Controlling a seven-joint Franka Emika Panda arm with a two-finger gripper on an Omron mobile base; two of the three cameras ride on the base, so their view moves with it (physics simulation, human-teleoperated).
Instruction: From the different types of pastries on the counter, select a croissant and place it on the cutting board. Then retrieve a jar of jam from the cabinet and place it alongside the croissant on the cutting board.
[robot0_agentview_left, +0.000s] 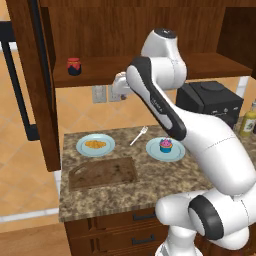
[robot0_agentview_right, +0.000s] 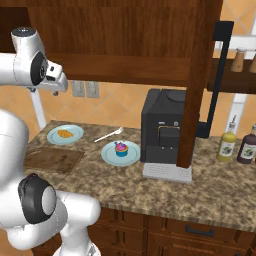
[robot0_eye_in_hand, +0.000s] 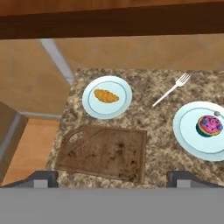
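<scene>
The golden-orange croissant lies on a light-blue plate at the counter's back left. Just in front of it is the bare dark brown cutting board, handle slot to the left. A pink-frosted cupcake stands on a second plate to the right. The red-lidded jar of jam sits on the shelf of the cabinet, upper left. My gripper hangs open and empty, high over the board.
A white fork lies between the two plates. To the right stand a black coffee machine and sauce bottles. An open cabinet door hangs past the counter's left end. The counter's front edge runs just below the board.
</scene>
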